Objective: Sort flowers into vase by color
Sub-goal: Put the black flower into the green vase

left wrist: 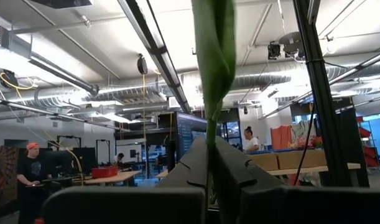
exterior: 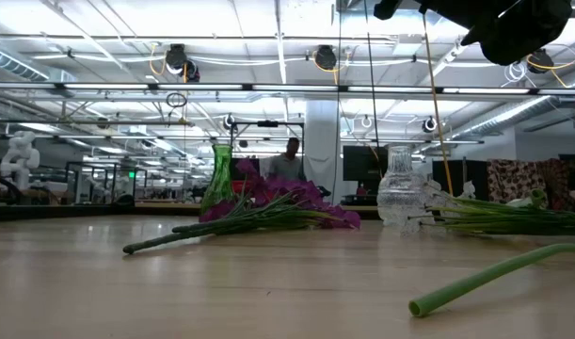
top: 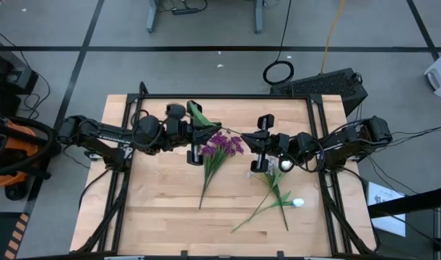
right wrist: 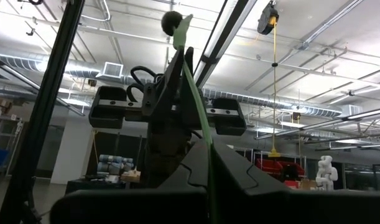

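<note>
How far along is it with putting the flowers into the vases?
Early, it seems. Both vases, green and clear, look empty. Each set of fingers, left and right, is shut on a green stem. Purple flowers and white-budded stems lie on the table.

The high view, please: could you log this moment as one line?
left gripper: shut on green stem | right gripper: shut on thin stem | purple flowers: lying on table
</note>
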Tool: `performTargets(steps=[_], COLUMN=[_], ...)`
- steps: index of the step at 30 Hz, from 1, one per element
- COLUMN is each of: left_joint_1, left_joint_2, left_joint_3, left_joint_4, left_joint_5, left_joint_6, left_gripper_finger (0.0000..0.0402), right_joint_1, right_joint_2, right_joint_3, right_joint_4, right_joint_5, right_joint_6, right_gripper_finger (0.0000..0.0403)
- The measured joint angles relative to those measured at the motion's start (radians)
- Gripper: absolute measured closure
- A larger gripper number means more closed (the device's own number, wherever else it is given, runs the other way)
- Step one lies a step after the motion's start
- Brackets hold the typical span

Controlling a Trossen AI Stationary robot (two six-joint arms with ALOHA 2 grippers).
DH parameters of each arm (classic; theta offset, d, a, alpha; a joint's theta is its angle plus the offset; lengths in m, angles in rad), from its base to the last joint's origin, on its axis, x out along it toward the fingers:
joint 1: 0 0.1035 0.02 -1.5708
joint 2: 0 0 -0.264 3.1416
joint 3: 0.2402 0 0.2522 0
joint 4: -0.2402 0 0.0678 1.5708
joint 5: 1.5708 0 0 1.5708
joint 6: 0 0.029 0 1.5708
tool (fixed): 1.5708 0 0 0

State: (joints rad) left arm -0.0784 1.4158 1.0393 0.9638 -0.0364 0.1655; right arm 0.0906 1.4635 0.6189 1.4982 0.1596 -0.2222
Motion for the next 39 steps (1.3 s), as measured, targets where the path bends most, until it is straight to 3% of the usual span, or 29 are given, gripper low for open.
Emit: performTargets(steps=[7, 15, 22, 31, 39], left_joint_1=[0.000, 0.037, 0.082, 0.145, 0.196], left_joint_2=[-0.008, -0.087, -0.207, -0.348, -0.478], left_joint_3=[0.000, 0.000, 0.000, -0.021, -0.196], left_joint_4=[-0.015, -0.166, -0.403, -0.646, -0.628], left_joint_5=[-0.001, -0.001, -0.035, -0.111, -0.224], left_joint_6=[0.006, 0.003, 0.001, 0.002, -0.028], left_gripper_finger=[0.0392, 0.0394, 0.0393, 0.0392, 0.0391], right_joint_1=[0.000, 0.000, 0.002, 0.002, 0.003], right_joint_2=[0.000, -0.010, -0.065, -0.133, -0.141], right_joint_3=[0.000, 0.001, 0.001, 0.000, 0.000], right_joint_4=[-0.001, -0.069, -0.325, -0.629, -0.782], right_joint_5=[-0.002, 0.090, 0.215, 0.208, 0.202], right_joint_6=[0.000, 0.036, 0.053, 0.157, 0.209], right_gripper_finger=[0.0393, 0.0290, 0.0228, 0.0214, 0.0213])
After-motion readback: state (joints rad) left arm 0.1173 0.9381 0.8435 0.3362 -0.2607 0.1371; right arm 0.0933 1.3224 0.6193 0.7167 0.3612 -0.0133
